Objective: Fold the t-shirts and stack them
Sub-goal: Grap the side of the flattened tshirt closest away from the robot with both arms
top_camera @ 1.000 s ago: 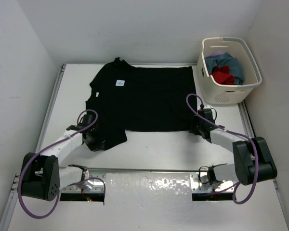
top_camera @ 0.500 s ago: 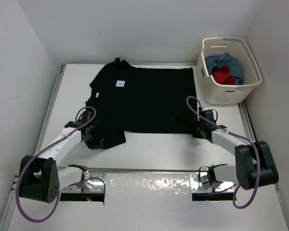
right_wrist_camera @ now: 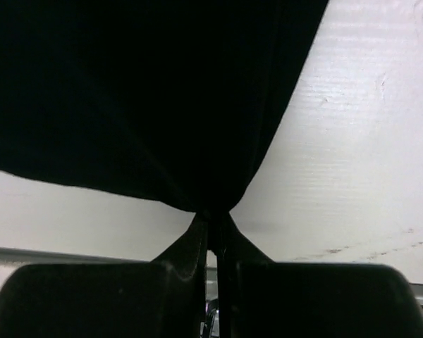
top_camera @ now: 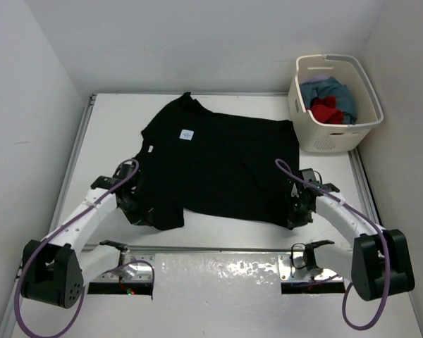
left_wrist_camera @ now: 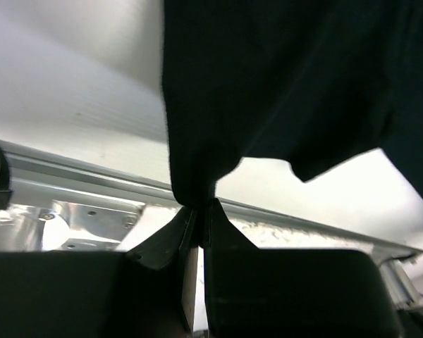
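Observation:
A black t-shirt (top_camera: 211,158) with a small white label lies spread on the white table, collar toward the far left. My left gripper (top_camera: 142,211) is shut on the shirt's near left sleeve; in the left wrist view the cloth (left_wrist_camera: 268,77) bunches between the closed jaws of that gripper (left_wrist_camera: 199,205). My right gripper (top_camera: 296,211) is shut on the shirt's near right hem corner; in the right wrist view the cloth (right_wrist_camera: 148,98) hangs pinched in that gripper (right_wrist_camera: 213,215).
A cream laundry basket (top_camera: 336,134) stands at the far right with blue and red clothes (top_camera: 328,102) inside. White walls close in the table on the left, back and right. A metal rail (top_camera: 211,267) runs along the near edge between the arm bases.
My right gripper has pulled toward the near edge and my left has lifted a little, with the shirt in them. The shirt has slid nearer and to the right, and its near edge now sits closer to the rail.

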You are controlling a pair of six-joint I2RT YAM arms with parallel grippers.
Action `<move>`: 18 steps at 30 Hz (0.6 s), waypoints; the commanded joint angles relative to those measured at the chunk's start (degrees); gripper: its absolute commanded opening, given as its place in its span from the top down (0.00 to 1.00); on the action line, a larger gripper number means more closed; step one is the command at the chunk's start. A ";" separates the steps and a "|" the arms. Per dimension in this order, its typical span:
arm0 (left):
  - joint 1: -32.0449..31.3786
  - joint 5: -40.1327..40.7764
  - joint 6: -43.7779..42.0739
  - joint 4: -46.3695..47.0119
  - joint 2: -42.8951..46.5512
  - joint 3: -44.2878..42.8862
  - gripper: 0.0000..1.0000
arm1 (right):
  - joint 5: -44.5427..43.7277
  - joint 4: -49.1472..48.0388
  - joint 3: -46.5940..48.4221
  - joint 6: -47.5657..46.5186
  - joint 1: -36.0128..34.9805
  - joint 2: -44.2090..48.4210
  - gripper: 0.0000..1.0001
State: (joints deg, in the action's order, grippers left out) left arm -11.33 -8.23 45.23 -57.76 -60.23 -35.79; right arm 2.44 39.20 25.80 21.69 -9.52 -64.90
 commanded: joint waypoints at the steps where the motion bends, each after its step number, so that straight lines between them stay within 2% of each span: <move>1: -0.71 -4.33 -1.20 4.30 -2.08 -5.14 1.00 | 1.69 2.73 5.21 -2.53 0.03 -1.01 1.00; 4: -0.71 -7.14 -2.08 14.12 -5.59 -9.63 1.00 | 2.57 2.03 8.99 -2.36 0.03 -3.29 1.00; 6: -0.71 -8.29 -2.69 16.96 -7.26 -13.58 1.00 | 2.75 1.23 10.49 -2.18 0.03 -3.91 1.00; 14: -0.62 -10.05 -5.77 24.88 -17.90 -24.67 1.00 | 0.64 2.19 21.56 -3.15 -0.06 -9.71 1.00; 18: -0.27 -8.04 -6.38 28.40 -21.50 -30.46 1.00 | -0.76 2.72 26.04 -2.80 0.55 -12.87 1.00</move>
State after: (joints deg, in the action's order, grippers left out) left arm -11.33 -16.60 40.49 -35.29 -80.82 -61.54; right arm 3.33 41.39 48.27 19.40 -9.45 -76.29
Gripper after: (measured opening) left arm 0.027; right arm 0.009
